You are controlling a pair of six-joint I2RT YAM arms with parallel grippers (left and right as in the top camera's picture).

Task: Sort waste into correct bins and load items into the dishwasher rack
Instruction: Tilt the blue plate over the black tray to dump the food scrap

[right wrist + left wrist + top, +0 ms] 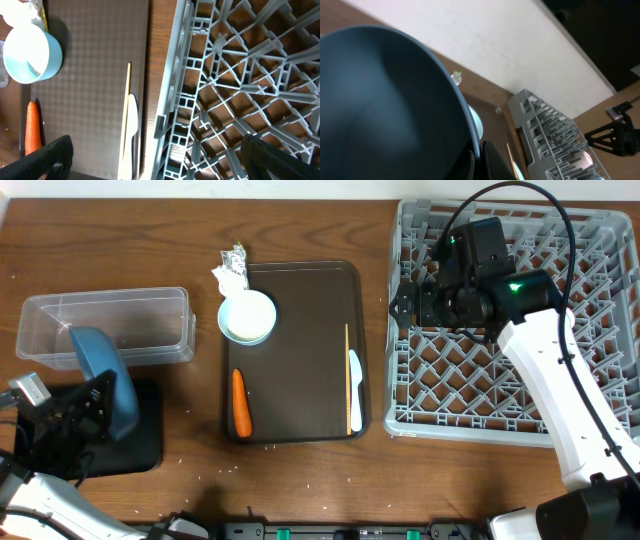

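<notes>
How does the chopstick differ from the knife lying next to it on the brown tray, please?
The chopstick is a thin wooden stick, while the knife is pale and clearly wider. The chopstick is also longer, reaching further up the tray than the knife. The knife lies nearer the rack, with the chopstick just inside it. Both lie flat and roughly parallel along the same edge of the tray.
</notes>
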